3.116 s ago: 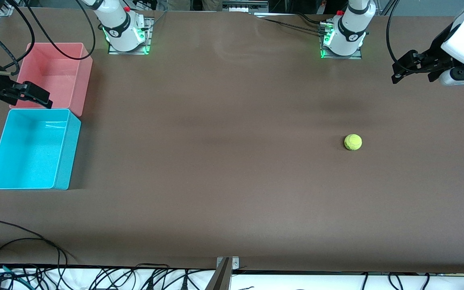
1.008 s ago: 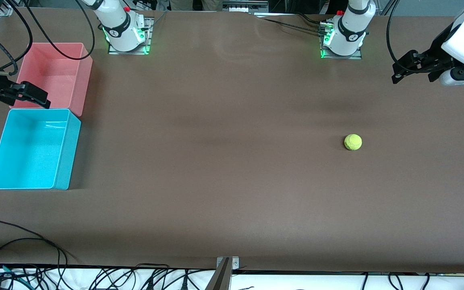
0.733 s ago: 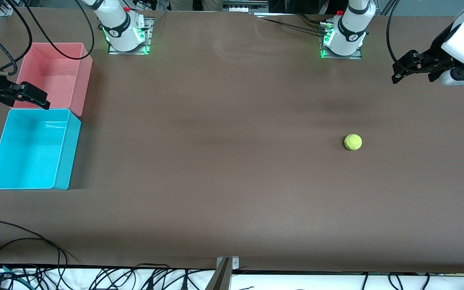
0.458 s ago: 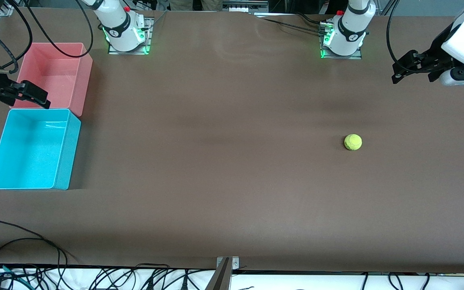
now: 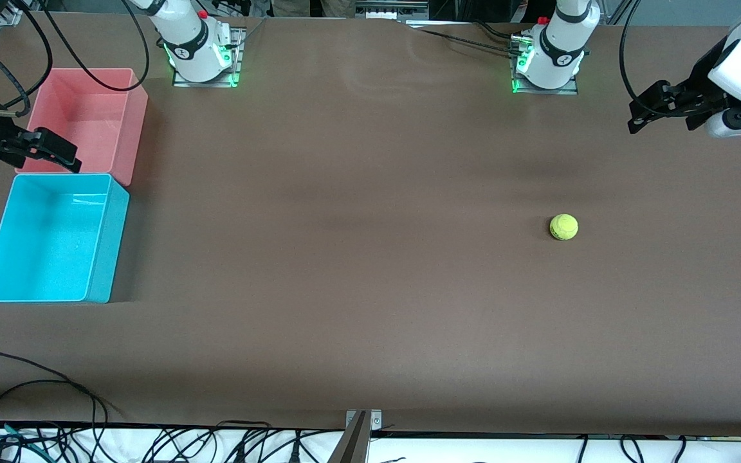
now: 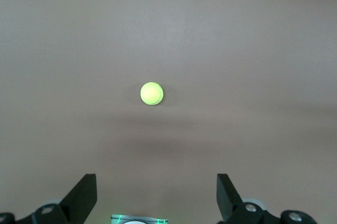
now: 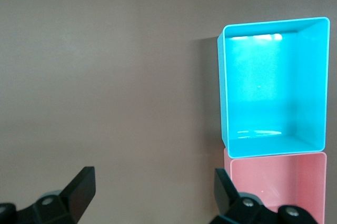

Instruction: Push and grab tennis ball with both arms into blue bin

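The tennis ball (image 5: 564,227) lies on the brown table toward the left arm's end; it also shows in the left wrist view (image 6: 151,93). My left gripper (image 5: 642,114) is open and empty, up in the air above the table's edge at that end, well apart from the ball. The blue bin (image 5: 49,238) stands empty at the right arm's end; it shows in the right wrist view (image 7: 273,109) too. My right gripper (image 5: 49,153) is open and empty, over the seam between the pink tub and the blue bin.
A pink tub (image 5: 87,122) stands against the blue bin, farther from the front camera; it shows in the right wrist view (image 7: 276,184). Both arm bases (image 5: 200,54) (image 5: 547,61) glow green. Loose cables (image 5: 23,386) lie along the table's near edge.
My right gripper has drifted slightly back toward the table's end over the bins. My left gripper has barely shifted. The ball has not moved.
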